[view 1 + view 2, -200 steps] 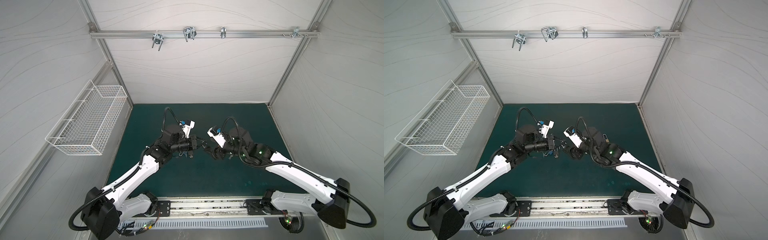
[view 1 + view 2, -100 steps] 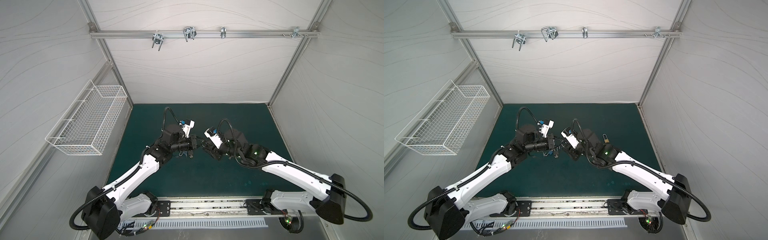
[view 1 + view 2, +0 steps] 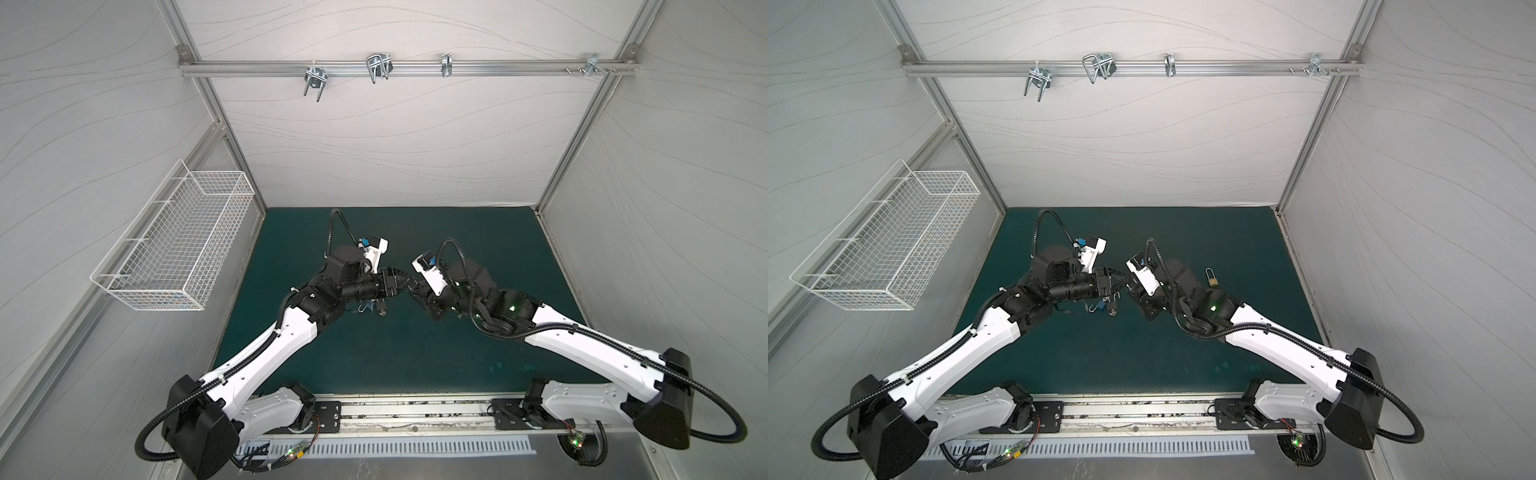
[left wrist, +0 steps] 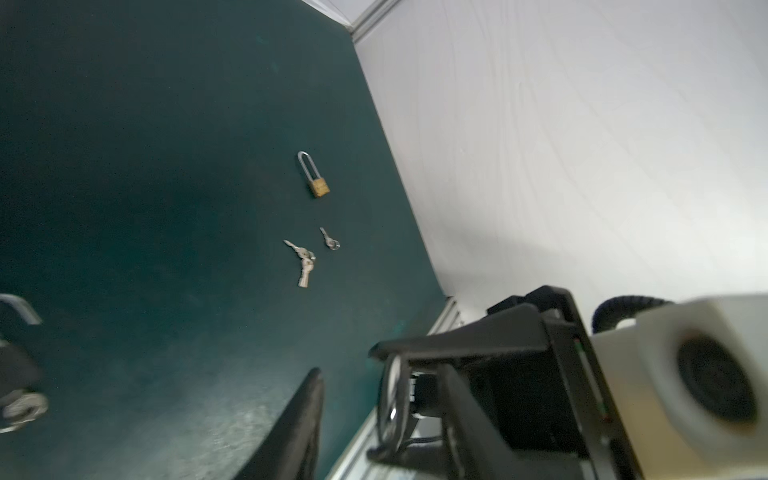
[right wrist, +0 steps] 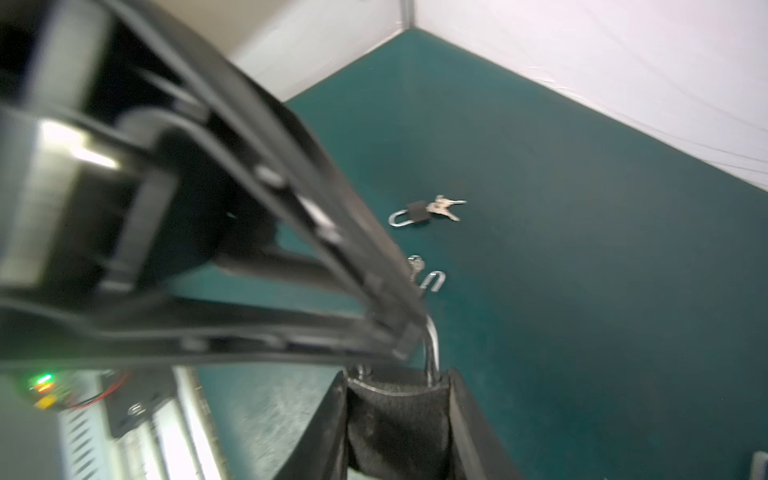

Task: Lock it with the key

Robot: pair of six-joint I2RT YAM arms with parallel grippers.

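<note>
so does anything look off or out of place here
Nothing broken or spilled. Only oddity: loose keys lie scattered on the mat near the brass padlock, in no lock, while the right claw grips a black padlock.

Left gripper [image 3: 405, 279] meets right gripper [image 5: 398, 374] tip to tip above the mat [image 3: 415, 357], padlock [image 5: 397, 403] in the right's grip. Second padlock [image 3: 1110, 310] lies just before the left gripper. Third padlock [image 3: 1212, 277] sits behind the right arm [image 3: 1275, 338], keys [image 4: 305, 262] beside it.
</note>
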